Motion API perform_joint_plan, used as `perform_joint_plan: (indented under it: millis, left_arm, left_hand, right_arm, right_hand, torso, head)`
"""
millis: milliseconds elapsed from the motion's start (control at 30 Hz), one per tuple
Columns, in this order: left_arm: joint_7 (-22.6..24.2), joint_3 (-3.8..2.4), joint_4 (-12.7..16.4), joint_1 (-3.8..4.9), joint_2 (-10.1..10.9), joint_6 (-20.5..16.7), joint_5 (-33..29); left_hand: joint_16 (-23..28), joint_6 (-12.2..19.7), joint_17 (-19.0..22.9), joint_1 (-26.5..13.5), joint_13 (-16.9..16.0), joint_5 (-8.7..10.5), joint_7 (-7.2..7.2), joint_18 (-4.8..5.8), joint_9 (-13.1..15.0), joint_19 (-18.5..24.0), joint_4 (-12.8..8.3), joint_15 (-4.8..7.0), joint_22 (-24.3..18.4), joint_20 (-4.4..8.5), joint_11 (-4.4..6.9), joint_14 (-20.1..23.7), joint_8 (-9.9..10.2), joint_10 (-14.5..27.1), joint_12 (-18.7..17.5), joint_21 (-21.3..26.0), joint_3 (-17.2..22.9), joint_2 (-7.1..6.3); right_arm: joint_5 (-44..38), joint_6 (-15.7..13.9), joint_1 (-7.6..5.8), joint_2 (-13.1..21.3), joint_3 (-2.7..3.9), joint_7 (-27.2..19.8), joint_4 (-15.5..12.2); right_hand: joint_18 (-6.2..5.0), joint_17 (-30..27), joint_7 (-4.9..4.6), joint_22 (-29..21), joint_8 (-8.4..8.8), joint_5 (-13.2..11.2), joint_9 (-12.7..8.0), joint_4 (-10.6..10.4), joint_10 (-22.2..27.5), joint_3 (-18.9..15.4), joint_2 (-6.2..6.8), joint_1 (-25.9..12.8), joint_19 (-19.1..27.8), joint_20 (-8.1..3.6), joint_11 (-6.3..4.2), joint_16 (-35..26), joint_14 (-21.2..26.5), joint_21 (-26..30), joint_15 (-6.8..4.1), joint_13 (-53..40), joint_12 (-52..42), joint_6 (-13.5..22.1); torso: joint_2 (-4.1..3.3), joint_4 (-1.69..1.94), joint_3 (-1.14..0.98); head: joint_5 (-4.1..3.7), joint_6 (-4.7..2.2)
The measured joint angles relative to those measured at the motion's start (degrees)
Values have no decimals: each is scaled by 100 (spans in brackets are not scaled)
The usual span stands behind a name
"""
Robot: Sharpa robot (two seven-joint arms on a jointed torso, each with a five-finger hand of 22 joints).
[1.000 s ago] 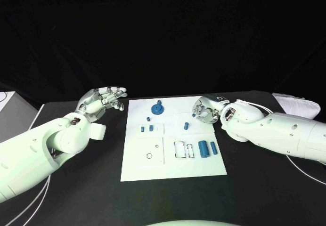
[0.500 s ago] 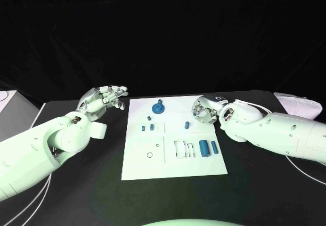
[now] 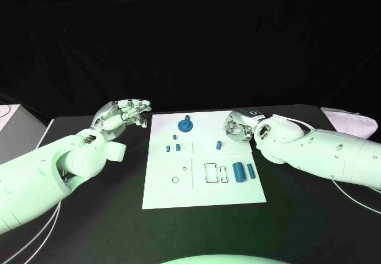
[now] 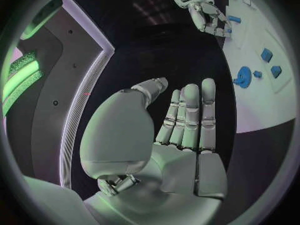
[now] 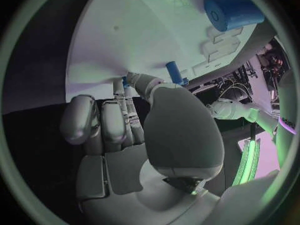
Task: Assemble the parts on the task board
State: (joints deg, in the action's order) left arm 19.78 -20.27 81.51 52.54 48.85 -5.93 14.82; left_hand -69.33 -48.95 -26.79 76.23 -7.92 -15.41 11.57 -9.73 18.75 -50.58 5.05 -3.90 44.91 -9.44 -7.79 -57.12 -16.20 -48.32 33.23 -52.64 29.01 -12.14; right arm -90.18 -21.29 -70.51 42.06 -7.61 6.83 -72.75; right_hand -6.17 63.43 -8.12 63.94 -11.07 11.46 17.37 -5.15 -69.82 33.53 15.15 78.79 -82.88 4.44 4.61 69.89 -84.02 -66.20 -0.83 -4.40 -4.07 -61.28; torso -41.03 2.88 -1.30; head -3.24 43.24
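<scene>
Two hands flank the task board (image 3: 202,187). Left hand (image 3: 120,116) hovers left of it, fingers spread, holding nothing. Right hand (image 3: 238,127) hangs over its far right edge; grip unclear.

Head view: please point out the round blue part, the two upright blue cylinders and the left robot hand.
round blue part (image 3: 184,127), head view, on its disc face
blue cylinders (image 3: 238,172), head view, on the larger one's side
left robot hand (image 3: 123,114), head view, on its palm

White arms (image 3: 48,170), silver hands (image 3: 120,115)
</scene>
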Motion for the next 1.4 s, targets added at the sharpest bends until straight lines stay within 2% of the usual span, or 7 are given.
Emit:
perform_joint_plan:
  millis: [233,400,667,800,967,1167,1400]
  left_arm:
    - [-23,0,25,0,11,-11,29]
    - [-35,0,40,0,13,-20,48]
    - [-54,0,54,-1,26,-35,83]
    - [-64,0,61,-1,30,-40,104]
    - [-75,0,64,-1,32,-44,135]
    - [-86,0,65,-2,31,-49,162]
    - [-104,0,49,-8,21,-55,179]
  left_hand:
    - [-24,0,0,23,0,0,0,0,-2,0,0,0,0,0,0,0,0,0,0,0,0,23]
    - [-24,21,0,36,9,0,20,0,-6,-21,0,0,0,-21,0,0,0,0,0,0,0,36]
    - [-24,21,0,68,9,0,21,0,-11,-21,-16,0,-3,-21,0,0,0,0,-23,0,-16,22]
    - [-36,21,0,89,15,0,21,0,-11,-42,-16,0,-4,1,0,0,0,0,-24,0,-16,43]
    - [-46,21,0,118,15,0,21,0,-11,-42,-16,0,-4,1,0,0,0,0,-23,0,-16,28]
    - [-46,21,-1,118,22,0,20,0,-16,-42,-32,0,-4,1,0,0,0,0,-23,0,1,28]
    - [-46,41,-1,119,21,0,0,1,-16,-63,-48,0,-4,-20,0,0,0,0,-45,0,-15,28]
  right_arm:
    - [-120,0,-1,-35,1,139,-10]
    - [-209,1,2,-58,1,249,-24]
    - [-386,28,15,-82,1,465,-78]
    - [-464,28,23,-84,1,550,-114]
    - [-535,-11,35,-76,-4,636,-157]
    - [-566,-195,69,-39,-24,712,-226]
    - [-544,-604,112,22,-48,751,-313]
  right_hand:
    - [0,50,82,193,-113,21,71,1,-118,80,-106,-46,0,0,-97,105,0,-180,0,1,11,-123]
    - [89,128,113,341,-176,20,112,16,-193,95,-138,-46,-22,-22,-114,219,0,-305,0,-7,11,-196]
    - [89,175,136,514,-300,375,247,100,-280,218,-211,-58,-55,-55,-149,348,-1,-456,-43,-16,22,-239]
    - [89,192,136,620,-338,169,308,198,-291,437,-267,-54,-64,-64,-157,411,-1,-537,-43,-7,46,-239]
    - [89,227,136,702,-347,155,344,240,-297,491,-282,-69,-64,-64,-152,435,-1,-600,-43,-4,57,-238]
    - [176,280,128,780,-377,148,346,256,-339,507,-311,-98,-64,-63,-153,487,-1,-670,-42,10,44,-229]
    - [176,422,138,962,-415,126,346,277,-357,577,-361,-74,-63,-63,-135,611,0,-845,-42,17,41,-218]
  torso:
    - [-2,-7,0]
    - [-1,-4,1]
    - [9,-4,4]
    - [10,-6,3]
    - [10,-5,6]
    - [10,-3,5]
    - [13,-2,5]
  head:
    - [2,15]
    - [-10,31]
    - [-13,49]
    - [-5,49]
    - [-3,46]
    - [-3,39]
    - [9,24]
